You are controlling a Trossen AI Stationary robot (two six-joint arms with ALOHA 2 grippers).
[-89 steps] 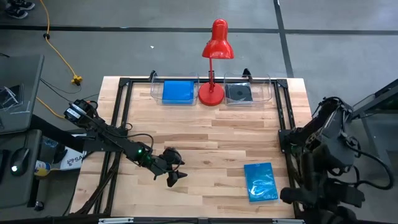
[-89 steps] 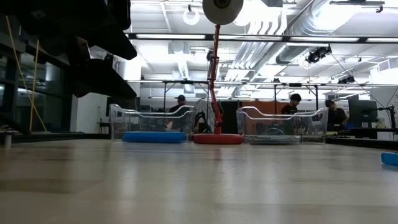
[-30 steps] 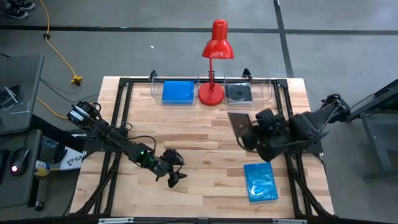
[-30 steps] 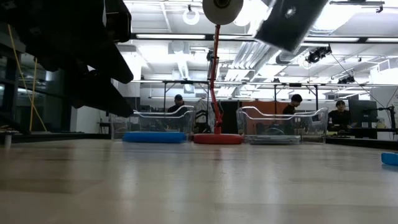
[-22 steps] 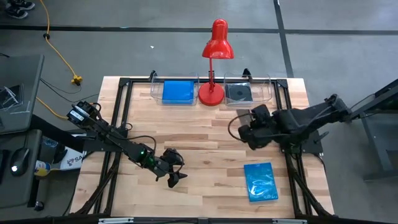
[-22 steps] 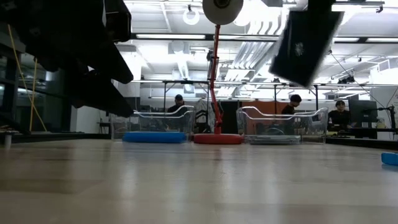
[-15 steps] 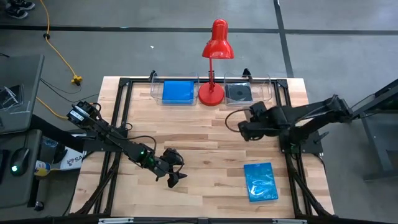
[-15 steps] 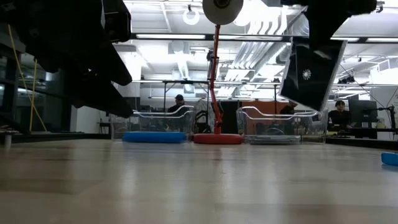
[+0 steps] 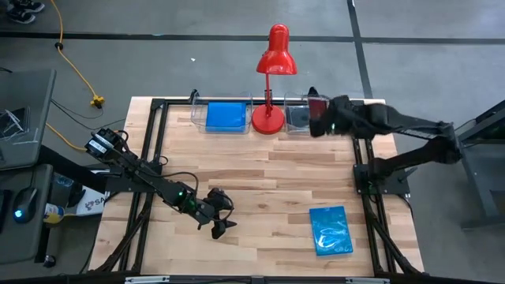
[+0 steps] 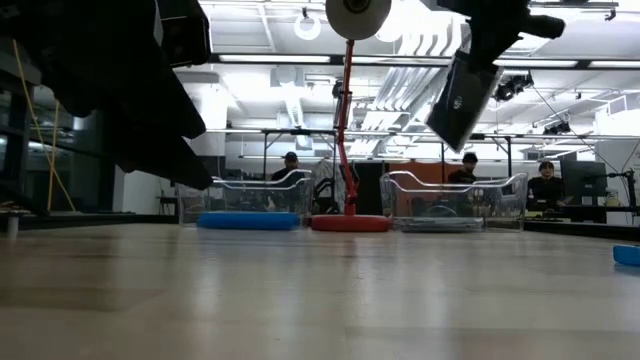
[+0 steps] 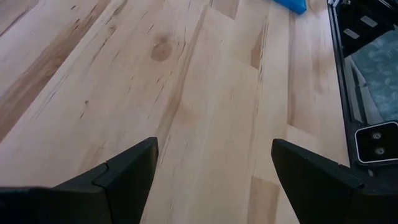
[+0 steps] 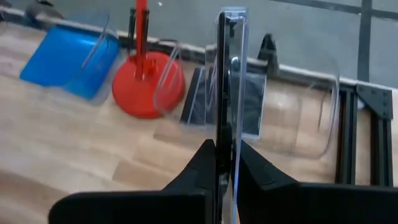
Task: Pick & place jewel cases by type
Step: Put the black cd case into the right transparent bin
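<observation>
Right gripper (image 12: 225, 155), mine, clamps a dark case (image 12: 227, 74) on edge above the right tray (image 12: 311, 118); left gripper (image 11: 211, 168) gapes over the counter (image 11: 186, 93).

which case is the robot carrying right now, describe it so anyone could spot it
Start at the red lamp at the table's far edge, then the clear tray beside it. Above that tray, the right gripper pinches a dark jewel case edge-on, the only case off the table.

Grey concrete floor (image 9: 158, 20) surrounds the table, a yellow cable (image 9: 75, 67) snaking across it. Beyond, ceiling strip lights (image 10: 270, 58) glow over pale ductwork (image 10: 425, 70), with people seated at distant desks (image 10: 545, 190).
</observation>
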